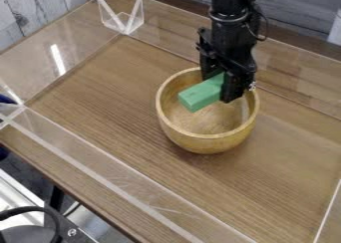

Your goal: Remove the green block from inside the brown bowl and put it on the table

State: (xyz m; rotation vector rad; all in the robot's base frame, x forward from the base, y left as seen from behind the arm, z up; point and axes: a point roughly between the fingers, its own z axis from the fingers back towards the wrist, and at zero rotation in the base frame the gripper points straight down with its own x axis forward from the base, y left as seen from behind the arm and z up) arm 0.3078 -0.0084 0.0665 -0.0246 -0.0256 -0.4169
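You have the hand point(229, 86) closed on the green block point(202, 93), at the end of the block that lies toward the far wall of the brown bowl point(206, 116). The hand points straight down into the bowl. The block is inside the bowl, tilted, with its free end sticking out to the left, a little above the rim as far as I can judge. Whether its lower edge touches the inside of the bowl, I cannot tell from this view.

The block looks like a stiff, solid piece with rounded edges, probably light. It should not bend or break, so you can squeeze it firmly. Its surface seems smooth, and this is the risk: because you hold it near one end, the long free part may turn between the fingers when you move. A hold closer to the middle, across the narrow sides, would be safer.

The bowl has thick walls and looks heavier than the block, so I expect it will not move if the block comes out cleanly. Lift straight up until the block is above the rim, then carry it sideways to a bare part of the worktop point(114, 108), and lower it gently before letting go.
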